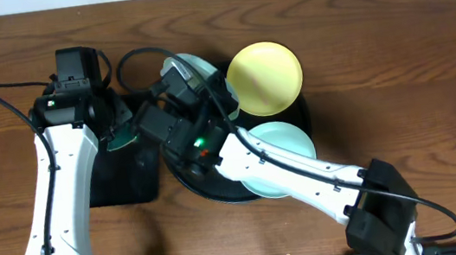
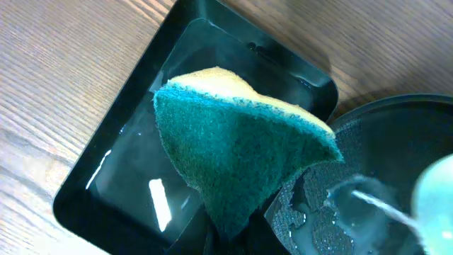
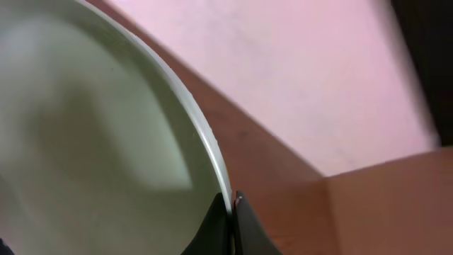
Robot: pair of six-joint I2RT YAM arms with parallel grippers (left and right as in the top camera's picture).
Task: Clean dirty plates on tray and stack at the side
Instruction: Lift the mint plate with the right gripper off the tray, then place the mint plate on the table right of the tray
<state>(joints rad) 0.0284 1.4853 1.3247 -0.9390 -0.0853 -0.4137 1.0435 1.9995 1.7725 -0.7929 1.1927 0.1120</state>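
My right gripper (image 1: 175, 83) is shut on the rim of a pale mint-green plate (image 1: 199, 65) and holds it tilted up over the far left part of the round black tray (image 1: 210, 191). In the right wrist view the jaws (image 3: 232, 204) pinch that plate's rim (image 3: 92, 127). A pale yellow plate (image 1: 265, 77) lies at the tray's far right. A second mint plate (image 1: 282, 143) lies on its near right, partly under my right arm. My left gripper (image 1: 121, 132) is shut on a green and yellow sponge (image 2: 241, 149), beside the held plate's left edge.
A smaller black rectangular tray (image 1: 126, 182) holding shallow water (image 2: 141, 170) sits left of the round tray, under my left gripper. The round tray's wet surface (image 2: 396, 134) shows in the left wrist view. Bare wooden table lies to the right and far side.
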